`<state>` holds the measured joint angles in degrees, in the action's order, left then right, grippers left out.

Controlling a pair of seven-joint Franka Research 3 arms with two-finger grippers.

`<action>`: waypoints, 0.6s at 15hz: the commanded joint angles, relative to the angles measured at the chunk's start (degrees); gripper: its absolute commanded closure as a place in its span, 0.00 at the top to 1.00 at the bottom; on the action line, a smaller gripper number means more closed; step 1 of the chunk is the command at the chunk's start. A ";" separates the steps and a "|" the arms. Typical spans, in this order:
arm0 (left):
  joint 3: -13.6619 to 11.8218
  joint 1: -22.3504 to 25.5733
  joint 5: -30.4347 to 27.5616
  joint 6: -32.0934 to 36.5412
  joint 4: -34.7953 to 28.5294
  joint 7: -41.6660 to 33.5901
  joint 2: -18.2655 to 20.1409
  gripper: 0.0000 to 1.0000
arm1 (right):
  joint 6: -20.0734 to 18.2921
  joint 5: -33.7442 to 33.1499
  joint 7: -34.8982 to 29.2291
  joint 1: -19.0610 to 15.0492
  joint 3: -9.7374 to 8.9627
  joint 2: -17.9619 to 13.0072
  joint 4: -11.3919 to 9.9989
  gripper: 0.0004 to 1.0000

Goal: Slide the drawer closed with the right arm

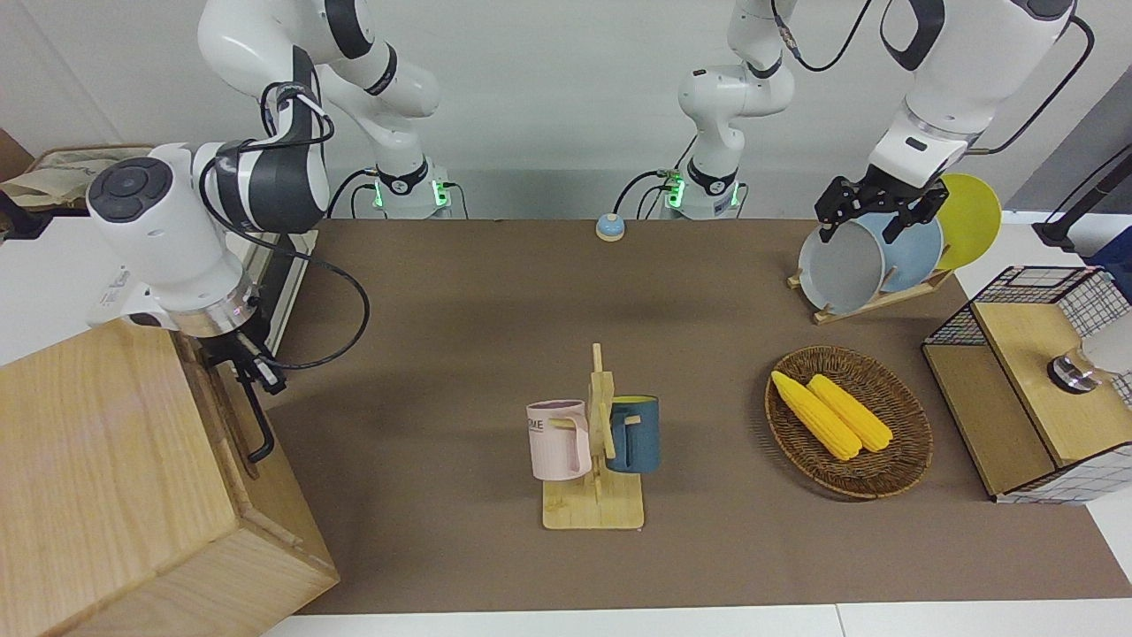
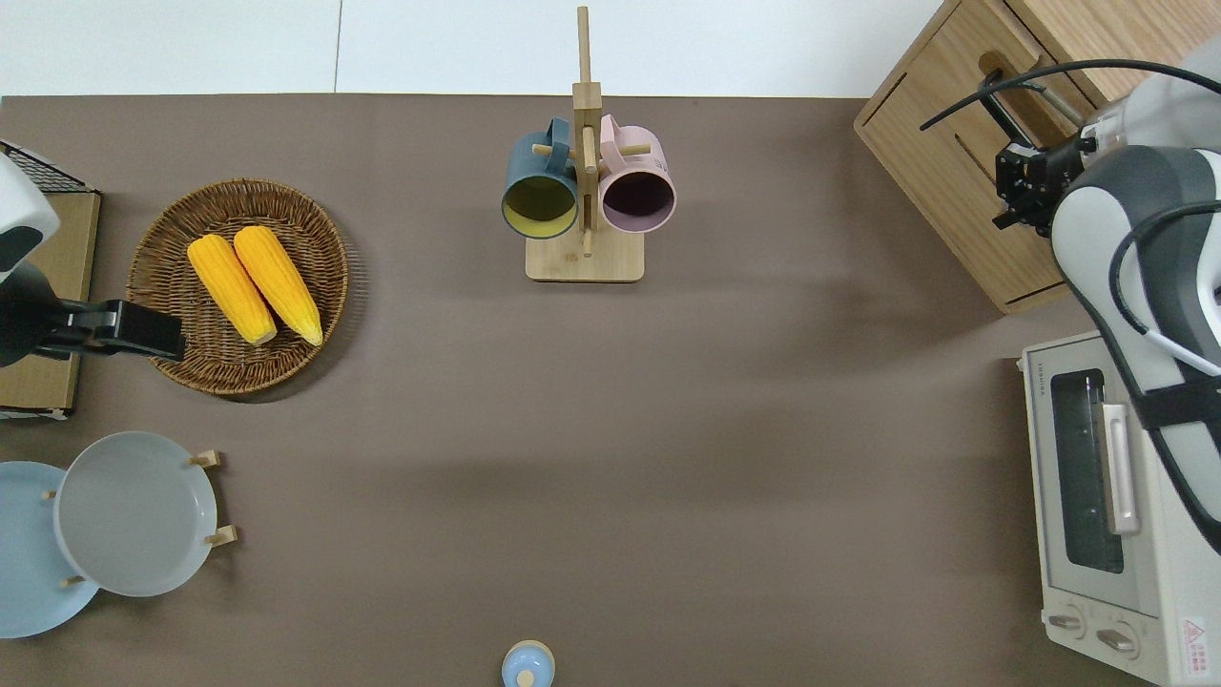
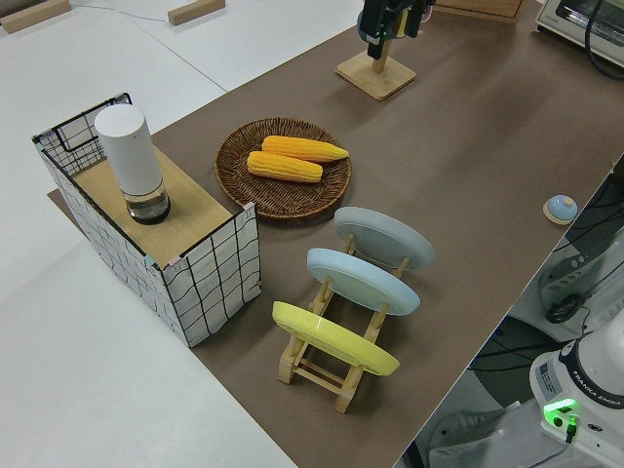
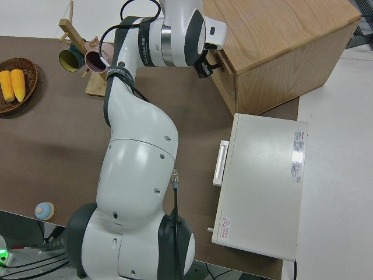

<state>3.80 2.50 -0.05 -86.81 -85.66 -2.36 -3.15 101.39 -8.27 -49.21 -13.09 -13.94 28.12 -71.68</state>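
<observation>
Front: right arm (image 1: 177, 230) is bent down at the pale-wood box (image 1: 115, 495) at its own end of the table, right gripper (image 1: 232, 354) against the box front by the black loop handle (image 1: 256, 425); can't tell how wide the fingers are or whether they hold the handle. Overhead: drawer (image 2: 963, 143) front sits about flush with the box face, gripper at the handle, white oven (image 2: 1116, 506) nearer the robots. Left arm parked.
</observation>
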 commanded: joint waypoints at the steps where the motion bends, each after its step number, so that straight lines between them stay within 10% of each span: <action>1: -0.02 -0.39 1.02 1.03 0.49 0.60 0.25 0.99 | -0.05 -1.14 1.57 -1.15 -0.91 1.85 2.51 0.00; 9: -0.02 -0.39 1.02 1.03 0.49 0.60 0.25 0.99 | -0.84 -0.96 1.05 4.64 -0.56 -0.52 1.63 0.00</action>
<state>3.80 2.50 -0.05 -86.81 -85.66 -2.36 -3.15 101.33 -8.30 -49.01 -11.13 -14.64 28.33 -70.77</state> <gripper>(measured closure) 0.004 0.991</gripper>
